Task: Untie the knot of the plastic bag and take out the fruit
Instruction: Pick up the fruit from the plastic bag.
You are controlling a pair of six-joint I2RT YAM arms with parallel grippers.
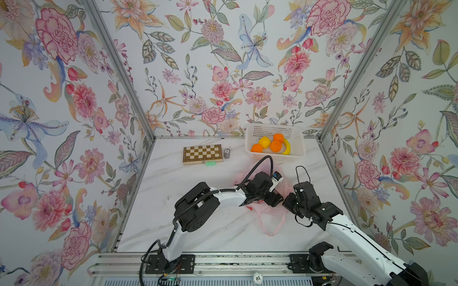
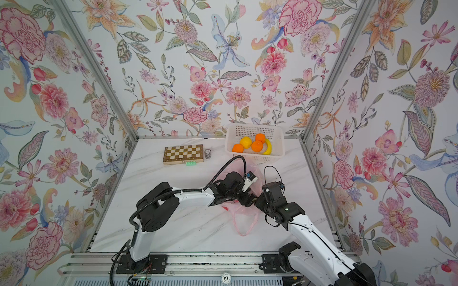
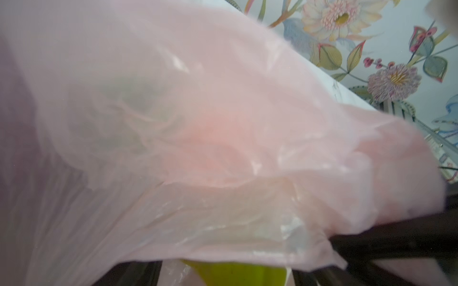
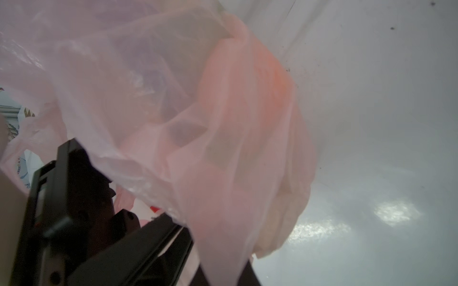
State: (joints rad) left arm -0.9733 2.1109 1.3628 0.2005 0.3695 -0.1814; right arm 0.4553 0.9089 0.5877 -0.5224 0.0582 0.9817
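Left wrist view: the plastic bag (image 3: pixel 223 123) fills almost the whole picture. It is thin, translucent pale pink film with glossy wrinkles, and a faint greenish patch shows through it. One green fruit (image 3: pixel 235 273) peeks out from under the film's edge. The left jaws stand apart, one on either side of it, but whether they touch it cannot be told.

In the right wrist view the bag (image 4: pixel 198 123) falls in folds, deepening to orange where a fruit inside shows through, with the pale surface (image 4: pixel 371 123) behind it. The film gathers down into the right jaws, which are together and pinched on it.

In both top views the bag (image 1: pixel 265 211) (image 2: pixel 241 215) lies crumpled on the marble surface (image 1: pixel 186 210), toward 3 o'clock of its middle, with small red marks on it. One loop handle (image 1: pixel 271 234) (image 2: pixel 244 234) lies flat and open, reaching toward 6 o'clock. Over the bag the left gripper (image 1: pixel 278 199) (image 2: pixel 249 199) comes in from 9 o'clock. The right gripper (image 1: pixel 287 201) (image 2: pixel 257 200) comes in from 5 o'clock, and the two tips are close together.

A white perforated basket (image 1: pixel 273 130) (image 2: pixel 252 130) stands at 1 o'clock against the far edge.
- It holds three oranges (image 1: pixel 257 148) and one yellow round fruit (image 1: pixel 264 141).
- One banana (image 1: pixel 287 148) lies along its 3 o'clock side.

At 11 o'clock lies one closed chessboard (image 1: pixel 202 153). One small can (image 1: pixel 227 153) stands just beside its 3 o'clock end, and one small green block (image 1: pixel 211 163) lies at its 6 o'clock edge.
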